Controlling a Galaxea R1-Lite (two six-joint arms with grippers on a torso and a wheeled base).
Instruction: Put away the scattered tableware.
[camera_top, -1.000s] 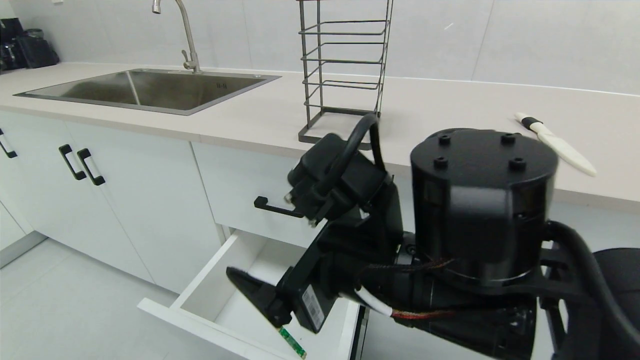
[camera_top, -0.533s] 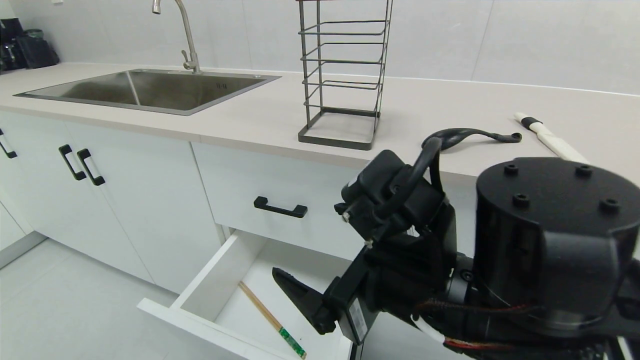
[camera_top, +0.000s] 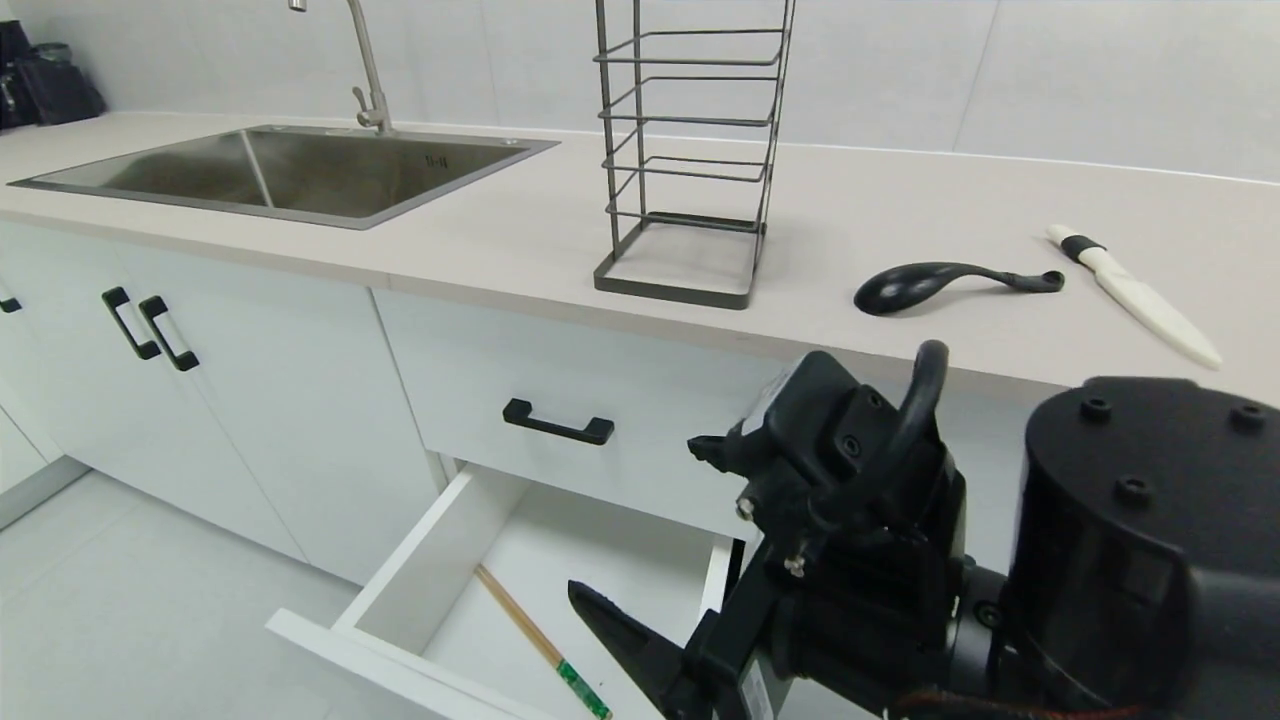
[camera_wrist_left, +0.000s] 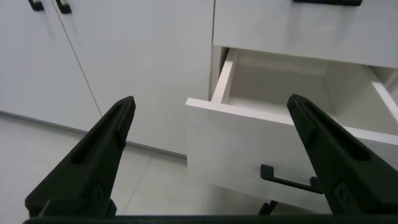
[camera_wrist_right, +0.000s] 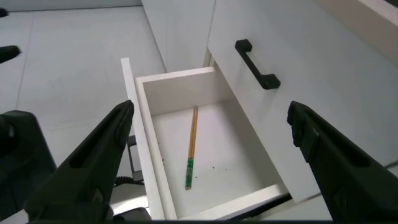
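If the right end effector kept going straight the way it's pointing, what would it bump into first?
Probably the floor of the open drawer, near the chopstick lying inside. The right end effector aims into it, open; depth is uncertain.

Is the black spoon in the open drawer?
No, the black spoon lies on the countertop between the wire rack and the white knife, above the open drawer.

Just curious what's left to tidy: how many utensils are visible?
3: black spoon and white knife on the counter, a chopstick in the open drawer. Others may be hidden.
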